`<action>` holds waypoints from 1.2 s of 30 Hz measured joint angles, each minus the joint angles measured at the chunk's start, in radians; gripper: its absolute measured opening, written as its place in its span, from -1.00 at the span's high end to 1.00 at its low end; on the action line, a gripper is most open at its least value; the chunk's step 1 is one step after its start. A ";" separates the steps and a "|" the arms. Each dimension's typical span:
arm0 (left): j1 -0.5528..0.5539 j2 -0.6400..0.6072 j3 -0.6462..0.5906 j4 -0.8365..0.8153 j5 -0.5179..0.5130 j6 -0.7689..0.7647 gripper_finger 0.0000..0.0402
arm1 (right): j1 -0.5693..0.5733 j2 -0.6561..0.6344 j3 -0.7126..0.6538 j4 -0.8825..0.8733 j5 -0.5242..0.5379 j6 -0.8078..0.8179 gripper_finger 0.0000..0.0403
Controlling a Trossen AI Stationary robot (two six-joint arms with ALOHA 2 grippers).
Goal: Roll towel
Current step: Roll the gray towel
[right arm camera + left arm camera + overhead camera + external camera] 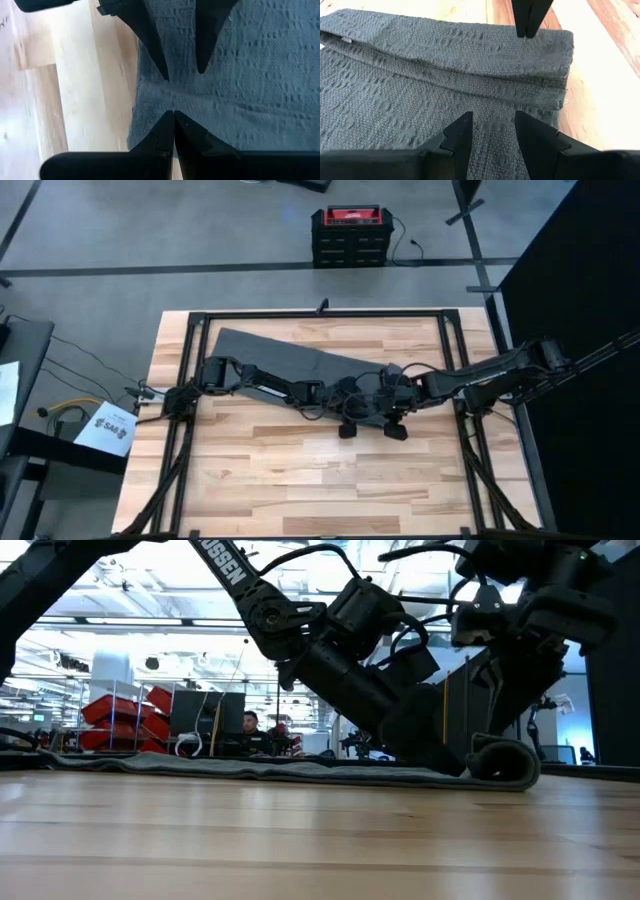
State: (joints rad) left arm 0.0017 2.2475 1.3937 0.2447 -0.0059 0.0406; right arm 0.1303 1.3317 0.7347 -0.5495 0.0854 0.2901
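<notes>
Low view shows the towel lying flat across the table, with one end curled into a small roll beneath both arms. To do this step well, the two tools should probably press on the roll at the same line and push it evenly along the cloth, keeping it tight and square so it does not skew into a cone.

In the left wrist view, the left tool hangs just over the flat cloth with its fingers narrowly apart, gripping nothing; the rolled fold lies just ahead of it. In the right wrist view, the right tool has its fingers closed together, tips down on the towel near its edge, with bare wood just beside. The two tools face each other closely across the roll.
</notes>
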 joint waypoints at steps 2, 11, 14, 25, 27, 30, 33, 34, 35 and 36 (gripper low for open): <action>0.000 0.000 0.000 0.000 0.000 0.000 0.33 | 0.000 -0.003 0.003 -0.038 0.021 0.020 1.00; 0.000 0.000 0.000 -0.001 0.000 0.000 0.33 | 0.000 0.031 -0.069 0.108 0.024 0.042 1.00; 0.000 0.000 0.000 0.001 0.000 0.000 0.33 | 0.000 0.045 -0.069 0.145 0.018 0.037 1.00; 0.000 0.000 0.000 -0.001 0.000 -0.001 0.33 | 0.027 0.190 -0.061 0.171 0.015 0.040 1.00; 0.000 0.000 0.000 -0.001 0.000 -0.001 0.33 | 0.028 0.171 -0.053 0.143 0.014 0.042 1.00; 0.000 0.000 0.000 0.002 0.000 0.000 0.33 | 0.034 0.119 -0.037 0.139 0.019 0.033 1.00; 0.000 0.000 0.000 0.002 0.000 0.000 0.33 | 0.022 0.092 -0.033 0.167 0.026 0.001 1.00; 0.000 0.000 0.000 0.002 0.000 0.000 0.33 | 0.014 0.095 -0.034 0.172 0.032 -0.007 1.00; 0.000 0.000 0.000 0.002 0.000 0.000 0.33 | 0.005 0.100 -0.035 0.172 0.043 -0.020 1.00; 0.000 0.000 0.000 0.001 0.000 -0.001 0.33 | -0.004 0.108 -0.035 0.178 0.050 -0.031 1.00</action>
State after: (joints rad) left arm 0.0017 2.2475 1.3937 0.2456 -0.0059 0.0400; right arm 0.1261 1.4397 0.6994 -0.3713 0.1352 0.2592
